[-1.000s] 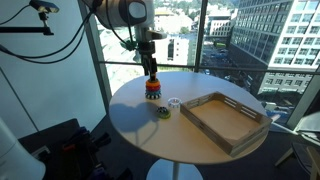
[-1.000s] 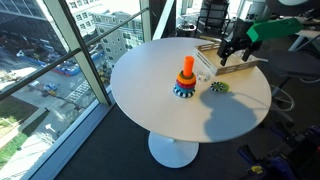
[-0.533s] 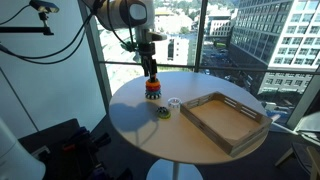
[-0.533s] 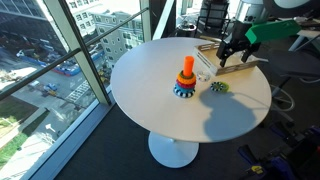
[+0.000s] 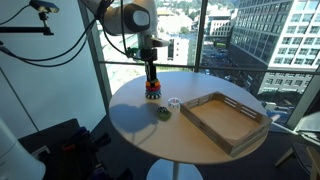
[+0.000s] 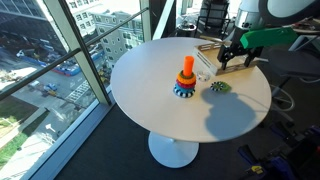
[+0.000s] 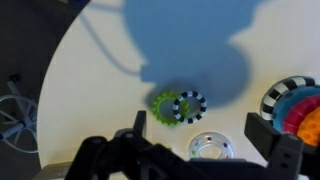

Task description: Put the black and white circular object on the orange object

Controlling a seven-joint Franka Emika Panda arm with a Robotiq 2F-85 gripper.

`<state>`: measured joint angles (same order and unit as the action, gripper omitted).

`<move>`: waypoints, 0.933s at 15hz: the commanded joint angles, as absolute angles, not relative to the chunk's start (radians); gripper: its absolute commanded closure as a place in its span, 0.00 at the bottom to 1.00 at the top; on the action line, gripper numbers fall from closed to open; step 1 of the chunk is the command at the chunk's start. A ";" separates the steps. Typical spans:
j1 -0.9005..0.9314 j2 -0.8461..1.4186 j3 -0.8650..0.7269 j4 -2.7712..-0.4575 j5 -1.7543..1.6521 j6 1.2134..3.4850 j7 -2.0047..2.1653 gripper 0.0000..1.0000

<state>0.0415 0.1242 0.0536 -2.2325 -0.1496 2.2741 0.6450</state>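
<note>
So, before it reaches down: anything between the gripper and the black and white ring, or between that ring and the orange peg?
Nothing visible. The open gripper hangs over the black and white ring, uncovered beside the green ring. The clear ring lies off the line to the orange peg.

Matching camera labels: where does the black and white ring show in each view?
Exterior view: black and white ring mid-table, just below-right of the ring stack.
Exterior view: ring right of the ring stack.
Wrist view: ring at centre, overlapping the yellow-green ring.
Shared landmark: the ring stack, at the wrist view's right edge.
</note>
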 commanded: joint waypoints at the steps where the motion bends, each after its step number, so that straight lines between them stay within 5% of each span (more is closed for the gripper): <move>1: 0.058 0.173 0.024 -2.217 -0.169 2.293 0.691 0.00; 14: 0.077 0.366 -0.062 -2.189 -0.188 2.464 0.615 0.00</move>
